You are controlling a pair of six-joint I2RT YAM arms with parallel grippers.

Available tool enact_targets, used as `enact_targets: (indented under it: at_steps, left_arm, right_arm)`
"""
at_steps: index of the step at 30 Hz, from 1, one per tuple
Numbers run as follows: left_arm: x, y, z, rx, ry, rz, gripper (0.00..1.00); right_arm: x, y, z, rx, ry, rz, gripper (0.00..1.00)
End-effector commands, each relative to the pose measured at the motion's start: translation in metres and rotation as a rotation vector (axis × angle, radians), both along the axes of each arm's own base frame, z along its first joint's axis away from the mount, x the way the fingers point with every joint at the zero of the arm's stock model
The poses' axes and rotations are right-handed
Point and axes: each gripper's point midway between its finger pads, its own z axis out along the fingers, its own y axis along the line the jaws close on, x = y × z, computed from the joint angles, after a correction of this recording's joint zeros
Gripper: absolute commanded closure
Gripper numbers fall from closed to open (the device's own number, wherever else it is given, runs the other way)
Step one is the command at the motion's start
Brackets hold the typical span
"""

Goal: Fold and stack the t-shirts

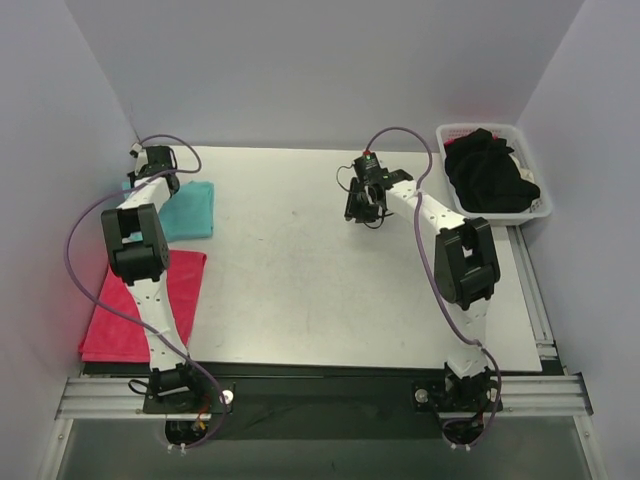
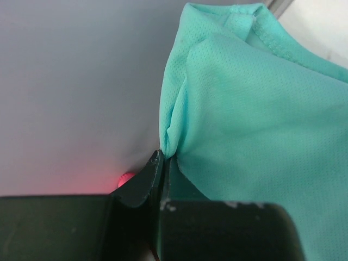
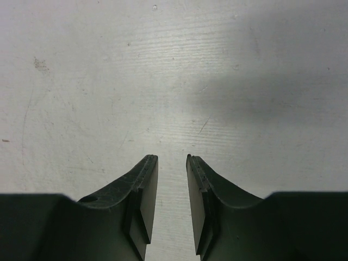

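left tool [image 2: 163,157]: jaws were together, pinching a fold at the edge of the teal shirt [image 2: 255,136], right by the wall
right tool [image 3: 172,160]: jaws sat a bit apart, just bare counter [image 1: 320,290] showing between them, mid-counter toward the far side
teal shirt: folded flat at the far left corner of the counter
red shirt [image 1: 125,320]: lay flat along the left edge, partly under the left arm, just beside the teal one
black shirts [image 1: 490,175]: heaped in the white basket [image 1: 541,211], far right

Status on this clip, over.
Left end effector shut on teal t-shirt. Right end effector open, empty, above table. Black t-shirts in basket. Nothing blocking.
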Motion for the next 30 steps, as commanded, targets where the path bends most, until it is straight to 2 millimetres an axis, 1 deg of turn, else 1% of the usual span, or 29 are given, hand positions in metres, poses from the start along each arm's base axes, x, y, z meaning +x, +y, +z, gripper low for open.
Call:
enact_targets:
  at_steps: [1, 2, 4, 8, 10, 11, 12, 15, 16, 17, 18, 19, 21, 23, 24, 25, 26, 27, 28, 29, 30]
  left_arm:
    - [0.012, 0.016, 0.014, 0.032, -0.063, 0.048, 1.00]
    - [0.016, 0.016, 0.013, 0.022, -0.070, 0.037, 1.00]
    - [0.018, 0.017, 0.011, 0.026, -0.067, 0.035, 1.00]
    - [0.025, 0.018, 0.013, 0.016, -0.084, 0.023, 1.00]
    - [0.029, 0.018, 0.018, 0.012, -0.110, 0.023, 0.96]
    - [0.031, 0.018, 0.020, 0.004, -0.120, 0.019, 0.92]
    - [0.032, 0.017, 0.024, 0.000, -0.141, 0.023, 0.85]
    - [0.036, 0.014, 0.029, -0.031, -0.201, 0.032, 0.61]
    - [0.042, 0.009, 0.037, -0.048, -0.241, 0.005, 0.56]
    - [0.043, 0.006, 0.040, -0.061, -0.258, -0.009, 0.49]
    - [0.044, 0.003, 0.042, -0.080, -0.284, -0.013, 0.40]
    - [0.044, -0.001, 0.050, -0.091, -0.314, -0.024, 0.18]
    - [0.046, -0.010, 0.057, -0.106, -0.345, -0.051, 0.16]
    - [0.046, -0.019, 0.070, -0.119, -0.393, -0.074, 0.16]
    - [0.049, -0.028, 0.074, -0.129, -0.404, -0.097, 0.15]
    - [0.050, -0.036, 0.088, -0.134, -0.432, -0.119, 0.15]
    - [0.050, -0.043, 0.091, -0.144, -0.438, -0.137, 0.14]
    - [0.052, -0.058, 0.106, -0.156, -0.464, -0.175, 0.13]
    - [0.054, -0.069, 0.113, -0.173, -0.482, -0.209, 0.10]
    - [0.053, -0.078, 0.114, -0.184, -0.483, -0.230, 0.03]
    - [0.052, -0.088, 0.129, -0.191, -0.509, -0.256, 0.03]
  right_arm:
    - [0.001, 0.000, 0.014, -0.007, -0.010, -0.019, 0.71]
    - [0.001, 0.000, 0.012, -0.009, -0.006, -0.020, 0.71]
    - [0.001, 0.000, 0.011, -0.010, -0.005, -0.026, 0.71]
    - [-0.001, 0.003, 0.004, -0.014, 0.012, -0.016, 0.71]
    - [-0.003, 0.003, 0.000, -0.018, 0.019, -0.013, 0.71]
    - [-0.003, 0.003, -0.002, -0.018, 0.024, -0.008, 0.71]
    - [-0.005, 0.005, -0.003, -0.020, 0.028, -0.002, 0.71]
    - [-0.009, 0.004, -0.008, -0.025, 0.040, 0.007, 0.72]
    - [-0.009, 0.005, -0.008, -0.025, 0.042, 0.010, 0.72]
    - [-0.010, 0.005, -0.011, -0.028, 0.046, 0.013, 0.72]
    - [-0.011, 0.006, -0.012, -0.029, 0.049, 0.018, 0.72]
    - [-0.012, 0.007, -0.012, -0.029, 0.051, 0.024, 0.72]
    - [-0.013, 0.009, -0.015, -0.030, 0.053, 0.025, 0.72]
    - [-0.014, 0.009, -0.013, -0.032, 0.047, 0.029, 0.72]
    - [-0.013, 0.007, -0.014, -0.040, 0.043, 0.022, 0.72]
    - [-0.013, 0.008, -0.012, -0.040, 0.034, 0.025, 0.72]
    - [-0.012, 0.007, -0.009, -0.041, 0.023, 0.025, 0.72]
    - [-0.012, 0.006, -0.008, -0.044, 0.018, 0.026, 0.72]
    - [-0.010, 0.004, -0.002, -0.050, -0.001, 0.022, 0.72]
    - [-0.011, 0.002, -0.002, -0.056, -0.005, 0.025, 0.72]
    - [-0.011, 0.001, 0.001, -0.058, -0.012, 0.024, 0.72]
